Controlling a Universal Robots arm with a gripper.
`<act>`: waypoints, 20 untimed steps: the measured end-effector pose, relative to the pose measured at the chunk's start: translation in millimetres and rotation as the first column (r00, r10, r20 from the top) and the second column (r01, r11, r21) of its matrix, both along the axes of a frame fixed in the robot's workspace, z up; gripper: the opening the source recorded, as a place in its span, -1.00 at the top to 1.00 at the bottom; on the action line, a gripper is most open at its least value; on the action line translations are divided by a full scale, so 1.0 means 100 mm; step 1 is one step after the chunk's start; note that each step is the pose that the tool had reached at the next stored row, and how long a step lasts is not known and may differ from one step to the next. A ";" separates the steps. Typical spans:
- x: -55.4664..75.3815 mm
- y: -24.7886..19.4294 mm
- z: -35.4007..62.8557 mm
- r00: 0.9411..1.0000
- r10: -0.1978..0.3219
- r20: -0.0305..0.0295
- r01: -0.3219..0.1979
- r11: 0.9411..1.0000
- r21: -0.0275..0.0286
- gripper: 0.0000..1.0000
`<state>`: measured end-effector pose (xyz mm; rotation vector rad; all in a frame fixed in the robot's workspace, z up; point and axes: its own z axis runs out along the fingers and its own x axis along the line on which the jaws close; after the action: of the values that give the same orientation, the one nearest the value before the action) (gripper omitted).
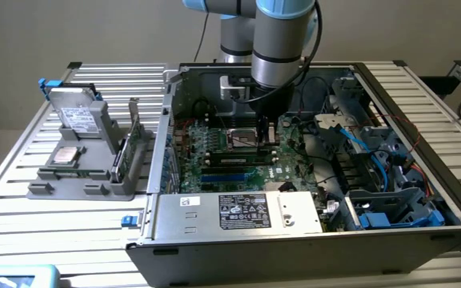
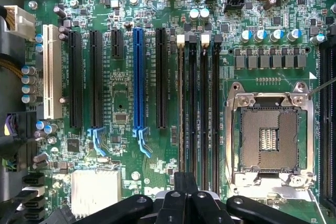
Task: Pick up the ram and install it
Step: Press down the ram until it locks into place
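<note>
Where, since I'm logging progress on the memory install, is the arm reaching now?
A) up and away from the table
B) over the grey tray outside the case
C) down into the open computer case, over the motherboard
C: the arm goes down into the open computer case, ending over the motherboard beside the processor socket.

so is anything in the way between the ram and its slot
Nothing visible. The ram already lies edge-on along the memory slot nearest the expansion slots, with the shut fingers over one end. Whether it is fully seated cannot be told.
</note>
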<state>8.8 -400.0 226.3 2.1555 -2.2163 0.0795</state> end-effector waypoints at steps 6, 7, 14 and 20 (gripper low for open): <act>-0.11 0.000 0.080 1.000 0.000 0.000 0.000 1.000 0.000 0.79; -0.14 0.000 0.079 1.000 0.000 0.000 0.000 1.000 0.000 0.79; -0.36 0.000 0.081 1.000 0.000 0.000 0.000 1.000 0.000 0.79; -0.43 0.000 0.070 1.000 0.000 0.000 0.000 1.000 0.000 0.79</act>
<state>-34.5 -400.0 233.2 2.1554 -2.2161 0.0799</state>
